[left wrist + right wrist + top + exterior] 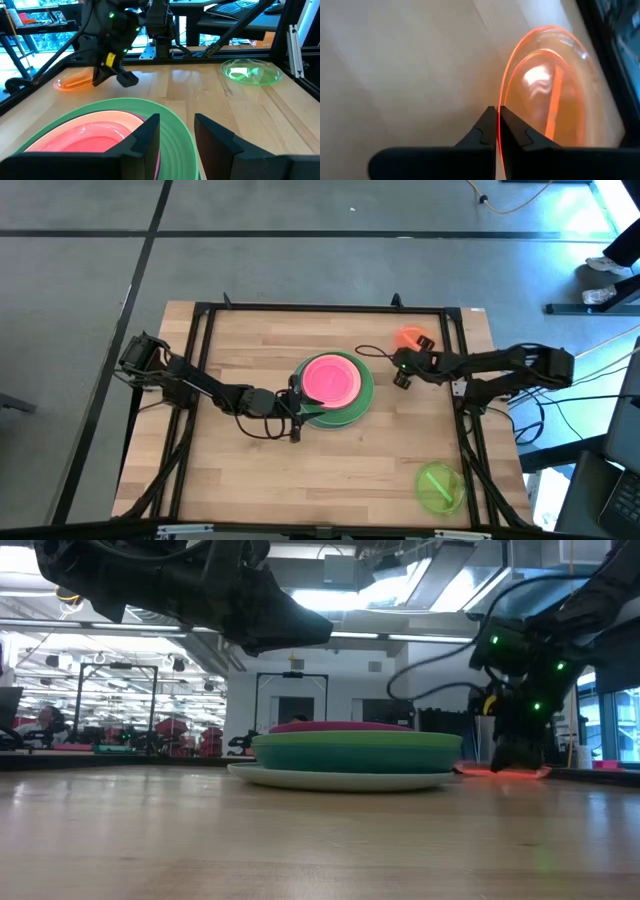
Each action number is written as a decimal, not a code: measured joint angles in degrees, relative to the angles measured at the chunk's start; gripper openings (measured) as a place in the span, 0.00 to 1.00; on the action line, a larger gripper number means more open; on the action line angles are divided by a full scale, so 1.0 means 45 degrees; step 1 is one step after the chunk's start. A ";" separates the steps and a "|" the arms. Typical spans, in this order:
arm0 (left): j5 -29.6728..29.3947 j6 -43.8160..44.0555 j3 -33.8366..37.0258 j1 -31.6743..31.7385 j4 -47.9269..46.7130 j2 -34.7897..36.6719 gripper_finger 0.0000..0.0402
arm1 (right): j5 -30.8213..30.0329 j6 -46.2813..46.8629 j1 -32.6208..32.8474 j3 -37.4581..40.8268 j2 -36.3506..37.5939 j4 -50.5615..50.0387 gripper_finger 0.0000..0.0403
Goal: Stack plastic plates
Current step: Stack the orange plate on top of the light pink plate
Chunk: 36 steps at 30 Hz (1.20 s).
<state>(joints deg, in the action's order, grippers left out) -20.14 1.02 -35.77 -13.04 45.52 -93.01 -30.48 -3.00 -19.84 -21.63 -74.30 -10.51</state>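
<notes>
A stack of plastic plates [335,388] sits mid-table: a pink plate [330,378] on top, green and teal ones [355,750] under it, and a pale plate [340,778] at the bottom. My left gripper [176,122] hovers open above the stack's near-left rim and touches nothing. An orange plate [408,336] lies near the far right side of the table. My right gripper [497,112] is shut on it. A lime plate [438,485] lies alone at the near right corner. My right gripper pinches the orange plate's rim [504,85] between its two fingers, which come from above and point down. The thin edge runs straight into the gap between the fingertips. In the low view the plate [500,772] lies low at the table top under the gripper.
A black frame rail [320,308] runs around the table. Bare wood lies on the near and left parts of the table [250,470]. The room beyond holds desks and equipment.
</notes>
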 joint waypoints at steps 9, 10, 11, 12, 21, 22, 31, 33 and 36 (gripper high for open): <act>0.0000 0.0000 0.0000 0.0000 -0.0001 0.0000 0.29 | -0.0189 -0.0804 0.1898 -0.0427 0.2011 -0.0103 0.00; 0.0005 0.0000 0.0000 0.0000 0.0004 0.0000 0.29 | -0.0189 -0.1027 0.2120 -0.0598 0.2126 -0.0085 0.01; 0.0000 0.0000 0.0000 0.0000 -0.0001 0.0000 0.29 | -0.0189 -0.1155 0.2346 -0.0755 0.2189 -0.0073 0.01; 0.0000 0.0000 0.0000 0.0000 0.0002 0.0000 0.29 | -0.0189 -0.1345 0.2566 -0.0914 0.2212 -0.0089 0.00; 0.0005 -0.0015 0.0000 0.0000 -0.0001 0.0000 0.29 | 0.0106 -0.2649 0.4477 -0.2146 0.2058 0.0612 0.00; 0.0005 -0.0015 0.0000 0.0000 0.0004 0.0000 0.29 | 0.0252 -0.2674 0.4640 -0.2189 0.2058 0.0842 0.00; 0.0005 -0.0010 0.0000 0.0000 0.0005 0.0000 0.29 | 0.3440 -0.2827 0.5081 -0.2283 0.2048 0.2917 0.00; 0.0005 -0.0010 0.0000 0.0000 0.0004 0.0000 0.29 | 0.3786 -0.2829 0.5081 -0.2283 0.1955 0.3398 0.00; 0.0005 -0.0005 -0.0005 0.0000 0.0007 0.0000 0.29 | 0.4409 -0.2829 0.5081 -0.2283 0.1635 0.4273 0.00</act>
<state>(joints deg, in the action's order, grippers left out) -20.12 0.99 -35.79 -13.04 45.55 -93.01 -10.64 -15.73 3.03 -31.90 -66.94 8.72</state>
